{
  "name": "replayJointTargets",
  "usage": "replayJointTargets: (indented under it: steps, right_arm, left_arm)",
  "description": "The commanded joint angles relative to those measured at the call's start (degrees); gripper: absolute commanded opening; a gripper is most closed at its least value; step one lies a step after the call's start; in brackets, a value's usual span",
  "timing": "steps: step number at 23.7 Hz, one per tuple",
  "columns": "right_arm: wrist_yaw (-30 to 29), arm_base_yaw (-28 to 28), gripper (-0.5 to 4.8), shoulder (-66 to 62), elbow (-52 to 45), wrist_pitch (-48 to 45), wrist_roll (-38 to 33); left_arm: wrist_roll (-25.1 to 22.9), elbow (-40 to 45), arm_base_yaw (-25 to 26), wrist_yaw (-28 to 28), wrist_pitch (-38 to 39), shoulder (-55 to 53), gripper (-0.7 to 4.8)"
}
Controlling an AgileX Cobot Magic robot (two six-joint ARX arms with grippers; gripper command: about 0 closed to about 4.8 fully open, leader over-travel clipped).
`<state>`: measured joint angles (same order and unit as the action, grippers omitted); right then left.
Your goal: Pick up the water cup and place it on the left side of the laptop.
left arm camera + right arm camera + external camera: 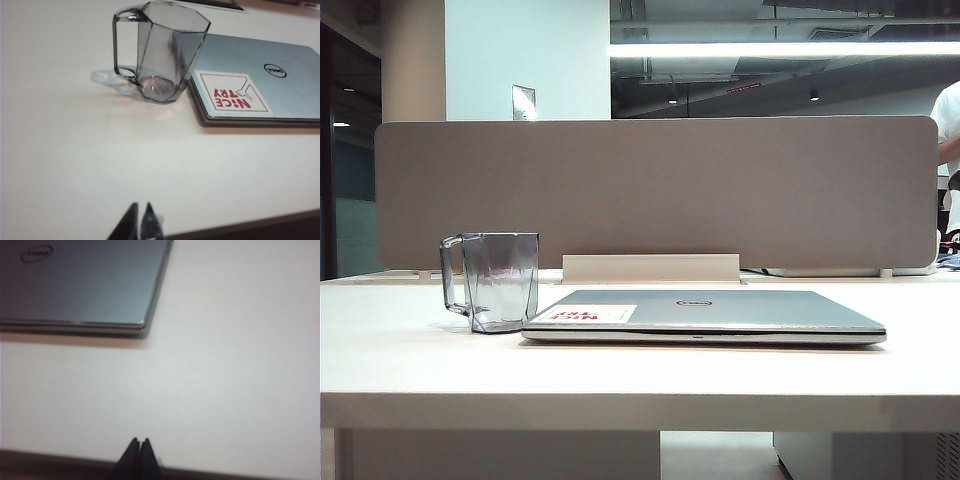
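Note:
The water cup (500, 280), a clear grey-tinted mug with faceted sides, stands upright on the white table (620, 375), just left of the laptop (720, 312), handle turned away from it. The closed silver laptop carries a white sticker with red print (588, 314). In the left wrist view the water cup (165, 50) and laptop (260, 65) lie well ahead of my left gripper (140, 206), which is shut on nothing, over the table's near edge. My right gripper (140, 441) is shut and empty, well back from the laptop's corner (85, 285). Neither arm shows in the exterior view.
A grey partition panel (655, 190) runs along the table's far side, with a low white bracket (650, 268) at its foot behind the laptop. A person's arm (950, 120) shows past the panel at the far right. The table's front edge (250, 225) lies close under both grippers.

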<state>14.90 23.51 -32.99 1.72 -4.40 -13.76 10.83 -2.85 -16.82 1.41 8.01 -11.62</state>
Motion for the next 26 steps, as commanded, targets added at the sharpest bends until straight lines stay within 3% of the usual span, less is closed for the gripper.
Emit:
replayJointTargets:
  steps: [1, 26]
  right_arm:
    - [0.0, 0.0, -0.05, 0.0, 0.1, 1.6, -0.2]
    - [0.0, 0.0, -0.05, 0.0, -0.2, 1.0, -0.2]
  left_arm:
    - [-0.1, 0.7, 0.0, -0.1, 2.7, 3.1, 0.15]
    - [-1.2, 1.7, 0.1, -0.1, 4.4, 7.2, -0.04]
